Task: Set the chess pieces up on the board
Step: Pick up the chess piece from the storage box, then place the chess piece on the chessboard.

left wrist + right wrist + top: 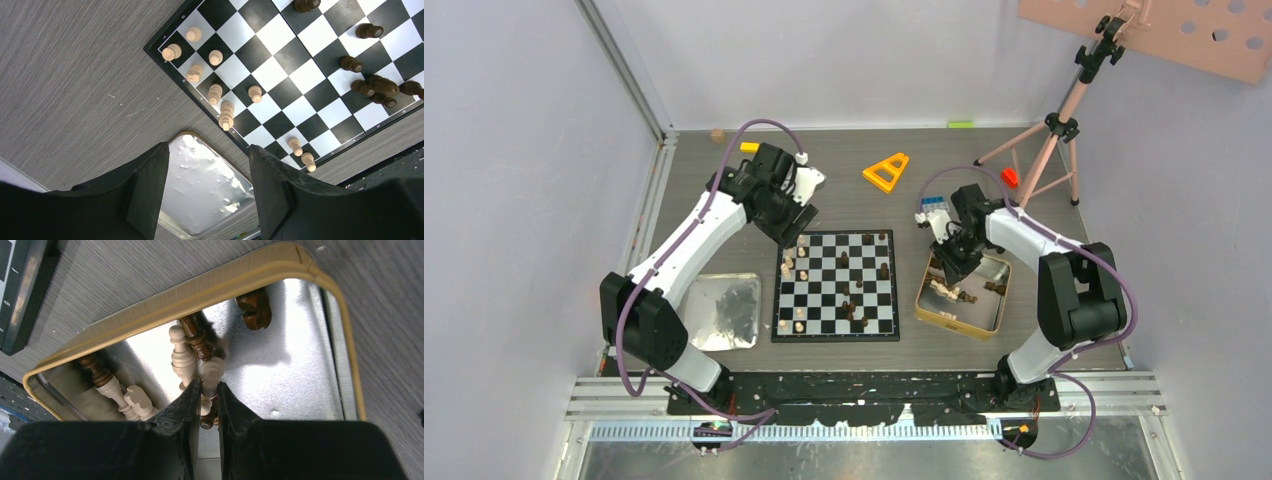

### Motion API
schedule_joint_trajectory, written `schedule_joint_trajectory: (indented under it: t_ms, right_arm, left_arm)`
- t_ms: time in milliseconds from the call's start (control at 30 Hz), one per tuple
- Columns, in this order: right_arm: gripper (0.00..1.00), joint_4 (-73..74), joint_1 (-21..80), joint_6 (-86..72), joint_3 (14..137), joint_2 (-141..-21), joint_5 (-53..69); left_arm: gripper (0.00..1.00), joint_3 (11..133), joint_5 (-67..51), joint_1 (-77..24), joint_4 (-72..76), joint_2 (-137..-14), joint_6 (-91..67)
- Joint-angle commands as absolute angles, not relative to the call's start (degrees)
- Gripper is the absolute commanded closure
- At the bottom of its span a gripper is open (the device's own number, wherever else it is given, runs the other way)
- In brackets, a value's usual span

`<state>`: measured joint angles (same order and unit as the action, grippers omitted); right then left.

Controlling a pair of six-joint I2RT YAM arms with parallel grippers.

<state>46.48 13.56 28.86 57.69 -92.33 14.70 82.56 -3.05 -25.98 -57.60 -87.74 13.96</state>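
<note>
My right gripper (207,387) pinches a light tan wooden chess piece (212,369) inside the gold-rimmed square tin (200,282), rim close ahead. My left gripper (207,150) hangs open, with the black-and-white checkered board (270,72) bordering just ahead.

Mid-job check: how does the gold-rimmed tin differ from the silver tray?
The tin sits right of the board; the silver tray sits left. The tin has a gold rim and holds light and dark chess pieces; the tray is plain silver, with no pieces showing. Both are square, shiny metal.
</note>
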Motion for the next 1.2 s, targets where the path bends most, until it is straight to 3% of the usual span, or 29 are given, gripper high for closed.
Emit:
schedule_joint_trajectory:
  t_ms: [0, 300, 533, 900, 1167]
  right_arm:
    - [0.91, 47.3, 13.8, 30.0, 61.2, -91.3, 15.1]
    - [0.96, 56.1, 15.0, 30.7, 66.7, -86.3, 15.0]
    - [0.96, 61.9, 28.6, 27.8, 77.9, -87.2, 13.1]
    - [0.96, 66.4, 49.6, 26.5, 103.2, -107.7, 12.1]
    - [0.96, 72.6, 57.0, 25.8, 125.4, -126.4, 11.2]
  left_arm:
    - [0.38, 82.4, -2.7, -26.2, -56.4, -87.1, 14.5]
    - [0.38, 81.7, -1.7, -26.1, -55.8, -85.9, 14.4]
    - [0.37, 81.5, -2.5, -21.8, -55.5, -85.2, 12.6]
    - [0.33, 79.6, -9.3, -0.9, -56.7, -83.3, 10.6]
    - [0.32, 77.0, -15.5, 12.6, -56.7, -82.4, 13.6]
